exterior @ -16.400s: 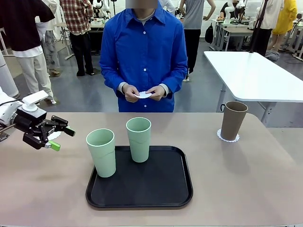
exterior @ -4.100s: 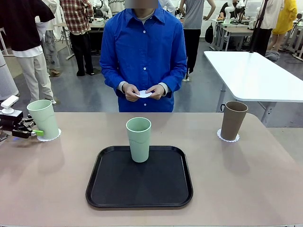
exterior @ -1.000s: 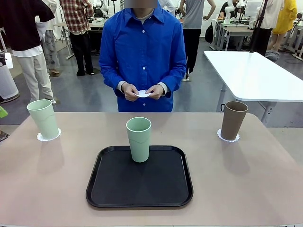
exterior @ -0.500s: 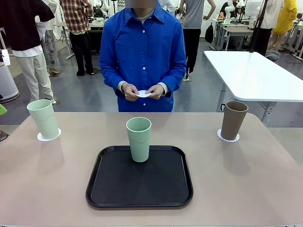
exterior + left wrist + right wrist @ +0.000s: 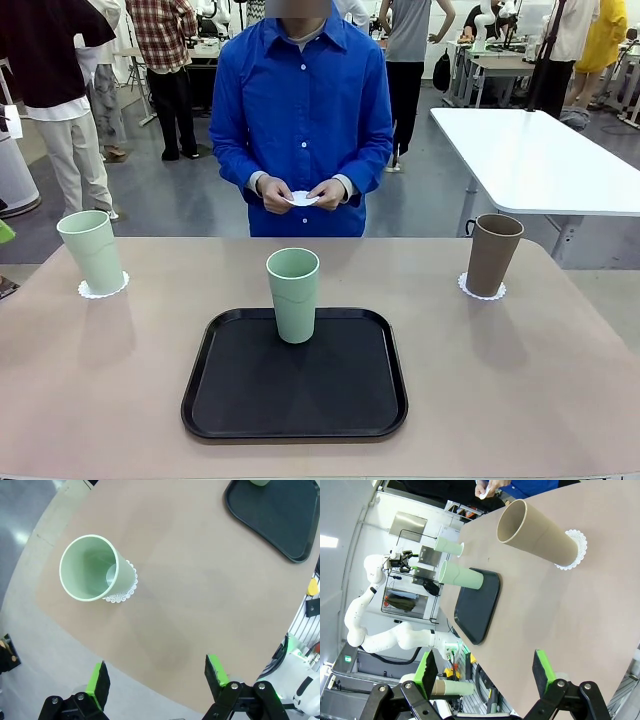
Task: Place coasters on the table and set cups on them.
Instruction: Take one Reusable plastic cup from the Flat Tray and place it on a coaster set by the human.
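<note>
1. Left claw [image 5: 157, 676] released: green-padded fingers spread wide, nothing between them, poised above the counter [image 5: 200, 610] near its rounded edge.
2. In the left wrist view, at 11 o'clock from that claw: left mint cup [image 5: 92, 570], upright, seated on the left coaster [image 5: 124, 591], scalloped rim peeking out beside the base. Well apart from the fingers.
3. Right claw [image 5: 485, 672] likewise released, grasping nothing, over bare counter.
4. In the right wrist view, at 1 o'clock from that claw: brown cup [image 5: 540, 532], standing on the right coaster [image 5: 573, 550], lace edge showing around the foot.
5. From the front: black tray [image 5: 295, 390] at the counter's middle, with the middle mint cup [image 5: 293, 295] upright just inside the tray's 12 o'clock rim.
6. Left mint cup at the tray's 10 o'clock, close to the counter's left edge. Brown cup at 2 o'clock, near the far right corner. Both well clear of the tray.
7. Third coaster [image 5: 302, 199] pinched between the person's hands [image 5: 330, 193], at 12 o'clock beyond the counter's far edge.
</note>
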{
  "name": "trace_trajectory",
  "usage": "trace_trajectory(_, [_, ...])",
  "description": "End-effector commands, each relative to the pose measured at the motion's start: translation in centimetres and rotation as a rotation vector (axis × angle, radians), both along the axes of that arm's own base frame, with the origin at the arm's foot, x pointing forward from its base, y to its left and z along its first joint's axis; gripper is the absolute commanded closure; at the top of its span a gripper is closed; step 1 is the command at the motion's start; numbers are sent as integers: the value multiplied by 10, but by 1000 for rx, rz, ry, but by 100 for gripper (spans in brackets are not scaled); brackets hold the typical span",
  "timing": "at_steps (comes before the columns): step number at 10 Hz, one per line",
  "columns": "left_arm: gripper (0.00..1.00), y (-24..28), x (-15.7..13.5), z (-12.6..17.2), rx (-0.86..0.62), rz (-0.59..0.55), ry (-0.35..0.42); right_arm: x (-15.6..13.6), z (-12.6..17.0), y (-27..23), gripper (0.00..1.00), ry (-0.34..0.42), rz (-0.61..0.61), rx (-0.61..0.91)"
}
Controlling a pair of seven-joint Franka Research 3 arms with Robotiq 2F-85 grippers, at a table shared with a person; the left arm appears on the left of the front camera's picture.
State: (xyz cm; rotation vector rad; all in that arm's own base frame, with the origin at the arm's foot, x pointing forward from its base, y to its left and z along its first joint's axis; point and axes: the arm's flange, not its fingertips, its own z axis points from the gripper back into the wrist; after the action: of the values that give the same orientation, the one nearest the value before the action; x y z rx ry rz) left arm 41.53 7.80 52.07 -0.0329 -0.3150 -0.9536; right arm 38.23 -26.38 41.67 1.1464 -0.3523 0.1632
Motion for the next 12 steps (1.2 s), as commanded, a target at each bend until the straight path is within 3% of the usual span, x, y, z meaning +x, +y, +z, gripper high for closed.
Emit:
trace_trajectory(1, [0, 0, 0, 0, 0, 0, 0, -2, 2, -1, 0, 8, -1, -14])
trace_trajectory(2, [0, 1, -29, -9, -143, 164, 79, -2, 2, -1, 0, 8, -1, -14])
trace_trajectory(3, [0, 9, -39, -2, -298, 248, 229, -2, 2, -1, 0, 8, -1, -14])
trace_trajectory(4, [0, 21, -61, -10, -380, 290, 323, -2, 2, -1, 0, 8, -1, -14])
trace_trajectory(5, [0, 25, -82, -18, -331, 275, 368, -2, 2, -1, 0, 8, -1, -14])
trace_trajectory(6, [0, 27, -102, -27, -277, 277, 367, -2, 2, -1, 0, 8, -1, -14])
trace_trajectory(7, [0, 29, -115, -33, -250, 295, 308, -2, 2, -1, 0, 8, -1, -14])
trace_trajectory(8, [0, 27, -84, -26, -309, 240, 387, -2, 2, -1, 0, 8, -1, -14])
trace_trajectory(9, [0, 27, -84, -26, -309, 240, 387, -2, 2, -1, 0, 8, -1, -14])
trace_trajectory(10, [0, 33, -106, -30, -299, 258, 374, -2, 2, -1, 0, 8, -1, -14])
trace_trajectory(12, [0, 88, -90, -34, -763, 266, 359, -2, 2, -1, 0, 8, -1, -14])
